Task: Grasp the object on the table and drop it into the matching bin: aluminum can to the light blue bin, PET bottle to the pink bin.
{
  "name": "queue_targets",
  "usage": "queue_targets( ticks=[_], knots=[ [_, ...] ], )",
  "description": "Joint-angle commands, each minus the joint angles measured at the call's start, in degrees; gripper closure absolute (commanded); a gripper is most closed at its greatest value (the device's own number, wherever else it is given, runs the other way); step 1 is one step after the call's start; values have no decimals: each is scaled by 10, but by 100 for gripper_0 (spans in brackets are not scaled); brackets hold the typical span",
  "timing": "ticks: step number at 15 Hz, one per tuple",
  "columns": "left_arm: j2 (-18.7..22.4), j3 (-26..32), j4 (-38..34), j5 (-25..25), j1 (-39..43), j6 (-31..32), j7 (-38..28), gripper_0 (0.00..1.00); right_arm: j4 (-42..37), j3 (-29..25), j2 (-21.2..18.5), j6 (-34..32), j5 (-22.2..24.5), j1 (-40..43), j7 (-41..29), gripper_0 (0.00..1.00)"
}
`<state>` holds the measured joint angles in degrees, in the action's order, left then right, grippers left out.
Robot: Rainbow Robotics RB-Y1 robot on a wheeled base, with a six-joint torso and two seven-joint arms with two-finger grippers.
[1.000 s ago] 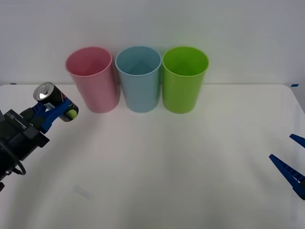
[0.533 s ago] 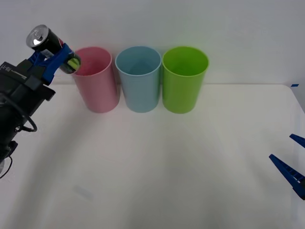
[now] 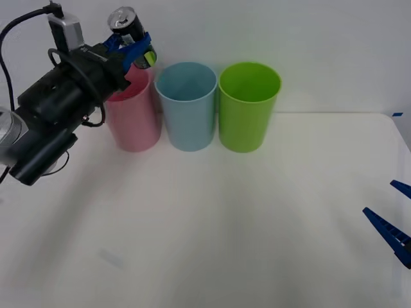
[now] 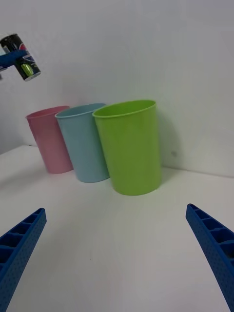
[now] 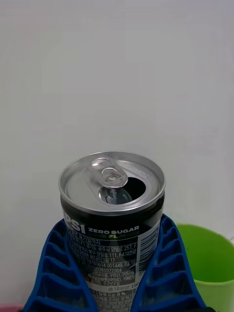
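Note:
A small dark aluminum can (image 3: pixel 131 37) with a silver top hangs in the air, tilted, with my left gripper (image 3: pixel 133 50) shut on it. It is above the far rim of the pink bin (image 3: pixel 133 115), close to the light blue bin (image 3: pixel 187 106). In the left wrist view the can (image 5: pixel 113 209) stands between my blue fingers (image 5: pixel 168 265), its opened top toward the camera. From the right wrist view the can (image 4: pixel 20 58) shows high above the pink bin (image 4: pixel 50 139) and the light blue bin (image 4: pixel 84 141). My right gripper (image 3: pixel 393 218) rests open at the table's right edge.
A lime green bin (image 3: pixel 248 106) stands right of the light blue one; all three are in a row at the back of the white table (image 3: pixel 225 224). A white wall rises behind them.
My left arm has lifted the can up and to the right, from beside the pink bin's left to above its rim. The right arm has not moved.

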<state>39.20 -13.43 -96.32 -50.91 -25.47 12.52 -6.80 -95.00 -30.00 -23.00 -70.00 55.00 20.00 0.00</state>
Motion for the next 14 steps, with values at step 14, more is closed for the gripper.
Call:
queue_targets(
  ticks=[14],
  knots=[
    [-82,-70,267,-82,-219,44,-2,100,0,0,0,0,0,0,0,0]
  ],
)
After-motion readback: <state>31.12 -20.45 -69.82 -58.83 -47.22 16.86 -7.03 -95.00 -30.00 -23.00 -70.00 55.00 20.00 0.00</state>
